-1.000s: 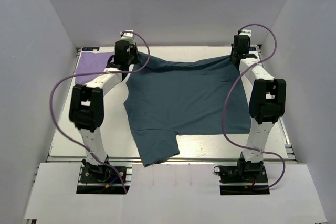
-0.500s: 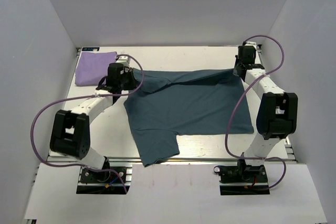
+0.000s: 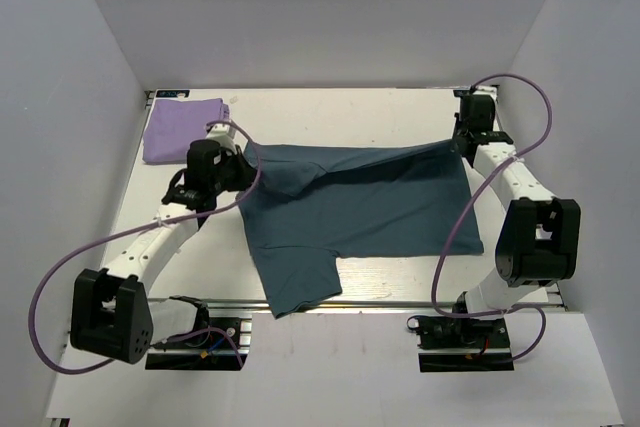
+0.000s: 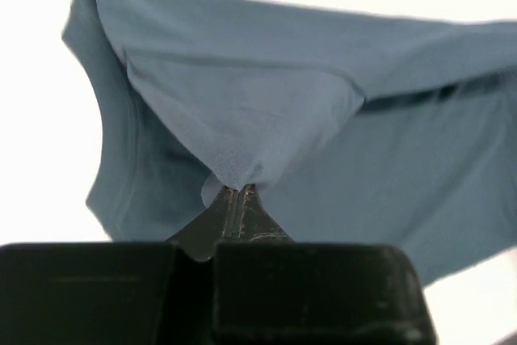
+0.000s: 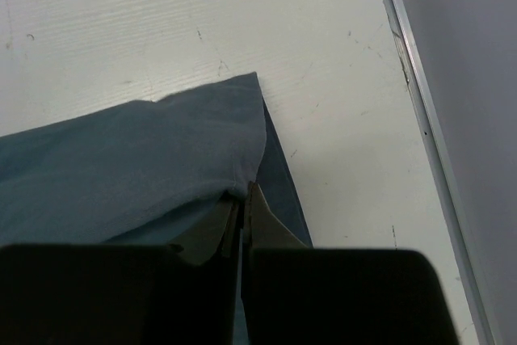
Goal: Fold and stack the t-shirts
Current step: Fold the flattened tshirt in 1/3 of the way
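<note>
The slate-blue t-shirt point(image 3: 360, 209) lies spread across the middle of the table, its far edge lifted and folded toward the near side. My left gripper point(image 3: 240, 159) is shut on the shirt's far left corner point(image 4: 242, 147). My right gripper point(image 3: 462, 142) is shut on the far right corner point(image 5: 218, 131). Both hold the cloth a little above the table. A sleeve hangs toward the near edge point(image 3: 295, 292). The lavender t-shirt point(image 3: 180, 129) lies folded at the far left corner.
White walls enclose the table on the left, back and right. A metal rail point(image 3: 380, 302) runs along the near edge. Purple cables loop from both arms. The table's right edge strip point(image 5: 420, 119) is close to my right gripper.
Both grippers have drawn the shirt's far edge toward the near side, folding it over the body. The left arm has swung down and outward, uncovering more of the lavender shirt.
</note>
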Motion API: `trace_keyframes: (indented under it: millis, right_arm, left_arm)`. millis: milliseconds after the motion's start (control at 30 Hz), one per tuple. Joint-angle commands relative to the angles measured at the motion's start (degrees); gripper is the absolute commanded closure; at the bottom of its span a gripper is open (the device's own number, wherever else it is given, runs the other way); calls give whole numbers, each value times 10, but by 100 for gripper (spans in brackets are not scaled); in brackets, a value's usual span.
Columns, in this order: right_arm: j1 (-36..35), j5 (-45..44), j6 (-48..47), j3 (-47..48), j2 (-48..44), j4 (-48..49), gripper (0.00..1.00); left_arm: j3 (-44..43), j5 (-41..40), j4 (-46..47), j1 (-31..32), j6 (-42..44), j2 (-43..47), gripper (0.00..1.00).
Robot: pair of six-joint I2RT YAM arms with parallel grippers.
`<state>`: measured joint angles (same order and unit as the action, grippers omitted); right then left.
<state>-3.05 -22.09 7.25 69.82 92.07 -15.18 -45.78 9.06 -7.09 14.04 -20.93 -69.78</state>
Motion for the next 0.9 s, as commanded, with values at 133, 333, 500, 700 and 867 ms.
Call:
trace_keyframes:
  millis: [133, 333, 500, 700, 867]
  right_arm:
    - [5, -40, 25, -44, 6, 0, 100]
    - [8, -78, 54, -52, 43, -34, 36]
    - [8, -89, 70, -31, 41, -62, 17]
    - [5, 43, 52, -7, 32, -29, 16]
    - [3, 184, 47, 19, 69, 18, 16]
  left_arm:
    - [106, 64, -21, 6, -31, 44, 100]
    - [151, 47, -64, 6, -37, 44, 61]
    - [91, 22, -120, 6, -37, 60, 0]
    - [34, 14, -37, 6, -42, 45, 0]
    - [-61, 52, 14, 6, -29, -119, 0]
